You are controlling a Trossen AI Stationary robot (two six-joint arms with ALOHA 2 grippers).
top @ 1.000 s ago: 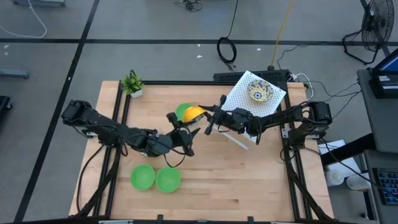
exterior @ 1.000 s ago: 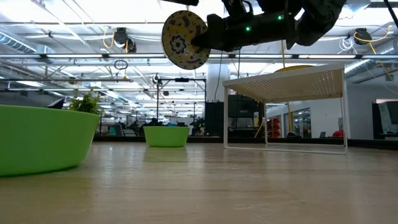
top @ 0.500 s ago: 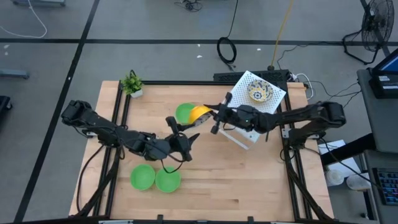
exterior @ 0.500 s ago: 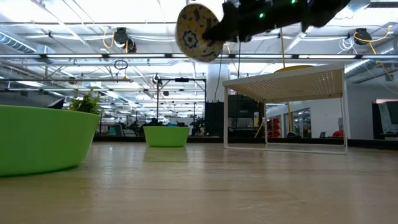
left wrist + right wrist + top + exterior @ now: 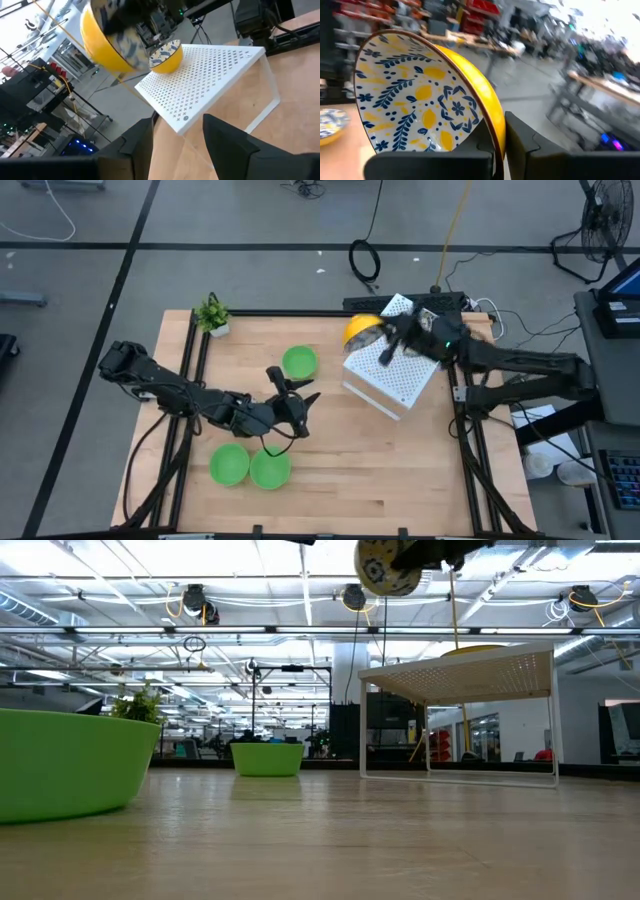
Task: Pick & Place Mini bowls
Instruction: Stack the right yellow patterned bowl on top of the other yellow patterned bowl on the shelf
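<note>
Patterned mini bowl (image 5: 360, 330), yellow outside, hangs tilted by the back-left edge of the white perforated rack (image 5: 398, 378), rim pinched in the closed jaws of the right gripper (image 5: 385, 337); carry step, and the next move likely calls for levelling and setting it down beside the patterned bowl on the rack (image 5: 165, 56). A second ago it hung over the lone green bowl (image 5: 299, 362); now it has swung rackward. Left gripper (image 5: 297, 402) waits mid-worktop, jaws partly apart, empty, above two green bowls (image 5: 250, 467).

Potted plant (image 5: 212, 315) at table corner; white perforated stand (image 5: 398, 372) opposite.
</note>
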